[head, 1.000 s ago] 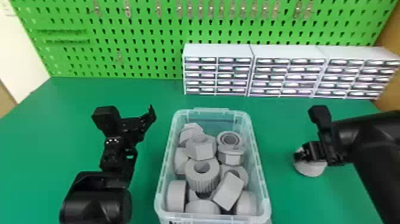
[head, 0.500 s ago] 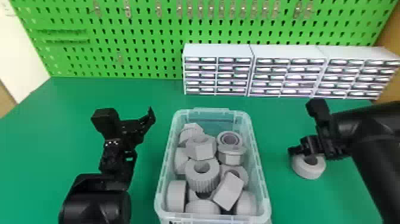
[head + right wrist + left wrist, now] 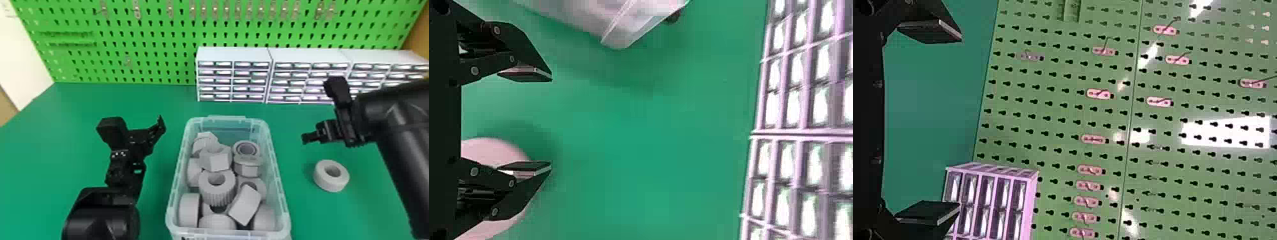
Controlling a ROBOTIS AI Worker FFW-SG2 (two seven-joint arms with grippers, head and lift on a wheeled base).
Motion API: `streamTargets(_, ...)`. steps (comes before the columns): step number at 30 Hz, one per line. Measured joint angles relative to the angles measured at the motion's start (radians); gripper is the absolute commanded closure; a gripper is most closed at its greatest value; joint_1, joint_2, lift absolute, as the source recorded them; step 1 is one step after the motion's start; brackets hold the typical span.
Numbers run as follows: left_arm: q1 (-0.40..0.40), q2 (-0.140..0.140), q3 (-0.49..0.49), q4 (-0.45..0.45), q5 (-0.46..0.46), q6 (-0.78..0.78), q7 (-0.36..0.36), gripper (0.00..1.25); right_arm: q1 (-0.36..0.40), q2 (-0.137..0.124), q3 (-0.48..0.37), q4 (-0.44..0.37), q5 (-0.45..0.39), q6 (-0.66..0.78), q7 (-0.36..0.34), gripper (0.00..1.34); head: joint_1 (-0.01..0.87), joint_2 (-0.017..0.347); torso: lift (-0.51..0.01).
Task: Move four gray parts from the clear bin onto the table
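Note:
The clear bin (image 3: 284, 204) stands on the green table (image 3: 153, 198) and holds several gray parts, among them a ribbed ring (image 3: 217, 191) and a tilted block (image 3: 245, 205). One gray ring (image 3: 332, 180) lies on the table right of the bin. Behind and above that ring is my right gripper (image 3: 308, 138). In the right wrist view my right gripper (image 3: 551, 122) is open with nothing between its fingers, the gray ring (image 3: 494, 152) partly behind a finger. Left of the bin my left gripper (image 3: 142, 123) is parked; the left wrist view shows the left gripper (image 3: 958, 125) wide open.
White drawer cabinets (image 3: 234, 56) line the back of the table at centre and right. Behind them rises a green pegboard (image 3: 153, 63) with metal hooks. Bare table lies left of the left arm and between the bin and the lone ring.
My right gripper has let go of the gray ring on the table and moved up and away toward the back left. The left arm has barely moved.

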Motion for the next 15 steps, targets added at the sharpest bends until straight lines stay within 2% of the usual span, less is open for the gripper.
streamTargets(8,0.000,0.001,0.001,0.000,0.000,0.000,0.000,0.10,-0.024,0.000,0.031,-0.082,-0.057,0.024,0.000,0.61,0.693,0.072,-0.052)
streamTargets(15,0.000,0.001,0.000,0.000,-0.001,0.000,0.000,0.10,-0.040,0.000,0.060,-0.121,-0.096,0.042,0.000,0.61,0.693,0.072,-0.052)
